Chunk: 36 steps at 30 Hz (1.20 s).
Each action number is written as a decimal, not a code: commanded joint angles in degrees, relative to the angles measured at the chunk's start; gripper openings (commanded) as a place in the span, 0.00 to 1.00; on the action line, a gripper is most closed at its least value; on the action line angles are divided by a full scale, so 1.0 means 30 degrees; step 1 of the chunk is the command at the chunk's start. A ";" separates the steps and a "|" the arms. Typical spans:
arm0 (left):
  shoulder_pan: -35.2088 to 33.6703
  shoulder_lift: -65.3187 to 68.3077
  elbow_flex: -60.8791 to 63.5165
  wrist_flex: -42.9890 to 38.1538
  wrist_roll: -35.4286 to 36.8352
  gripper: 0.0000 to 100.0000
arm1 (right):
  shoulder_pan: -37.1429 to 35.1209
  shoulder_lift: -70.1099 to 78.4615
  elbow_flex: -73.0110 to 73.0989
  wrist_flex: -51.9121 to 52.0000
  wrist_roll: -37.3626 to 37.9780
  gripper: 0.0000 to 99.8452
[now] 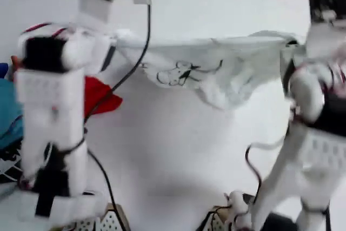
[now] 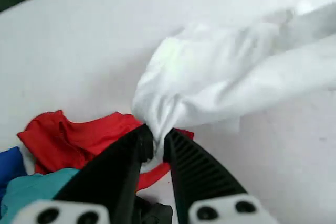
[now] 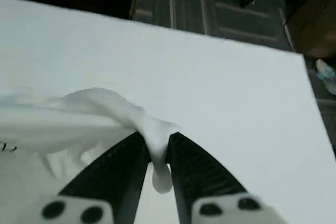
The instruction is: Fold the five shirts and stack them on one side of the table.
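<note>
Where the counter (image 1: 178,150) meets the left edge of your high view, a blue shirt (image 1: 2,70) peeks in above a teal shirt (image 1: 8,112); just beside them lies a crumpled red shirt (image 1: 101,100), partly behind your left arm; in the left wrist view the red one sits against the teal one, with the blue at the corner. Your left pincer (image 2: 156,142) is closed tight on a bunched corner of the white shirt (image 1: 216,74), the cloth squeezed between its black jaws with no gap to spare; a black cable (image 1: 148,20) runs across the counter near that arm. The white shirt spans from that grip across the far middle of the counter, its dark line drawing facing up and its middle sagging low; you cannot tell whether it touches the surface. At the right end, your right pincer (image 3: 156,153) is likewise clamped on a thin fold of the same shirt, a small tuft poking out between the jaws.
</note>
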 commanded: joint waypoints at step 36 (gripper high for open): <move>-0.2081 -1.2396 0.4059 -0.1436 0.0059 0.03 | 0.2388 -1.2440 -0.0293 -0.5231 0.1319 0.02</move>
